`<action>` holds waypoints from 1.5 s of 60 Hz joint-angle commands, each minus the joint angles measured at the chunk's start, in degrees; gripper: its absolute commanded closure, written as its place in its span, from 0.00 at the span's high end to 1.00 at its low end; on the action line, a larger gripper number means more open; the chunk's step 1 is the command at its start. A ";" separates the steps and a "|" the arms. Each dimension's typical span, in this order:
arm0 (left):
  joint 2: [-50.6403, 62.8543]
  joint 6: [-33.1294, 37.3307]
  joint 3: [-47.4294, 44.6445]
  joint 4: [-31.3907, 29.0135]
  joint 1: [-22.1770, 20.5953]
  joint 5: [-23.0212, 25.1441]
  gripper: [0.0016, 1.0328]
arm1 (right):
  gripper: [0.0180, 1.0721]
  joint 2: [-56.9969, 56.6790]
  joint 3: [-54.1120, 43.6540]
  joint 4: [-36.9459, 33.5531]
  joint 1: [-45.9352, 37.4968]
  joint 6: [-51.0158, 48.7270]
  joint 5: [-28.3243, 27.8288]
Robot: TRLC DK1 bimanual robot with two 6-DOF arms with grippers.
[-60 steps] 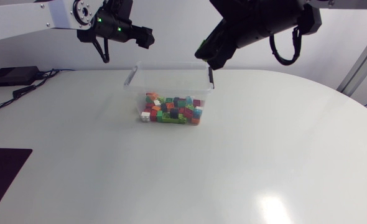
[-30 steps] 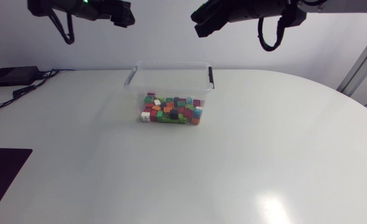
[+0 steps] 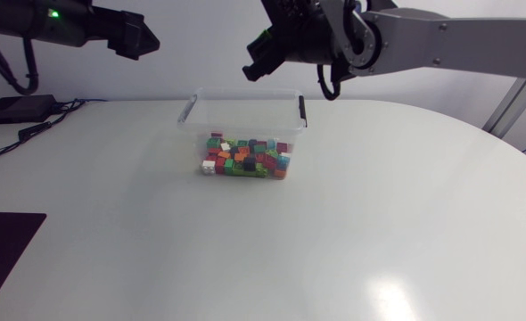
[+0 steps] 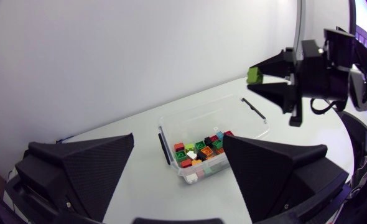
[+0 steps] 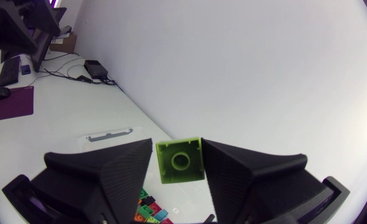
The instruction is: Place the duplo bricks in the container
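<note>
Green brick [image 4: 253, 75] sits pinched in the right gripper [image 5: 180, 163], high over the 12 o'clock rim of the tub [image 3: 245, 93]; released there, it may bounce outside. The left gripper [image 4: 178, 149] hangs spread, empty.

Entry: no text, label, number or sign can be read in any view. Nothing legible on the duplo bricks [image 3: 243, 158], the container [image 3: 188, 109] or the surface [image 3: 334, 223].
</note>
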 commanded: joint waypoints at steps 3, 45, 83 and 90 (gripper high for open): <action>-7.03 -0.65 -4.27 -0.93 0.28 -0.04 0.96 | 0.95 0.97 -2.42 1.96 1.36 -0.31 1.96; -40.08 0.14 -27.47 2.59 4.59 -6.72 0.96 | 0.95 -32.25 -25.62 5.03 -9.19 0.04 14.62; -62.40 -2.41 -45.58 6.28 8.81 -6.72 0.96 | 0.95 -67.94 -50.58 -7.36 -25.89 1.97 15.49; -65.22 -3.81 -48.39 7.33 9.42 -6.72 0.96 | 0.95 -72.25 -54.27 -8.94 -26.76 2.06 15.49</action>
